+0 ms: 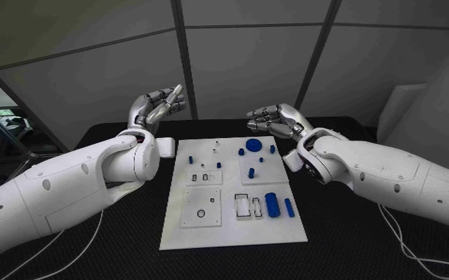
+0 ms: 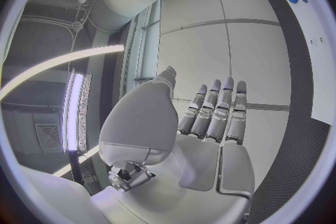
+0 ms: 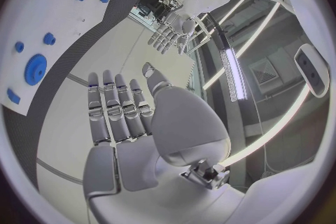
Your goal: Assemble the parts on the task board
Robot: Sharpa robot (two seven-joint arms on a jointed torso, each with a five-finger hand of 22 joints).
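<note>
Nearest the head camera lay the white rectangular task board [image 1: 234, 228], flat on the black table [image 1: 355, 254]. Along its near edge, right of middle, a long rounded blue bar [image 1: 271, 204] and a slimmer blue bar [image 1: 289, 208] lay side by side, apart from each other, just beside two empty rectangular slots [image 1: 249, 206]. Further back on the board, a large round blue disc [image 1: 252, 143] sat near the far edge, with several small blue pegs [image 1: 251, 172] scattered around the middle.

Both arms were raised above the far end of the table, well apart from the board. The left hand [image 1: 161, 107] held nothing, its fingers [image 2: 217, 115] stretched out straight side by side and the thumb standing away. The right hand [image 1: 272, 119] was likewise empty, fingers [image 3: 115, 106] extended and thumb spread, touching no part.
</note>
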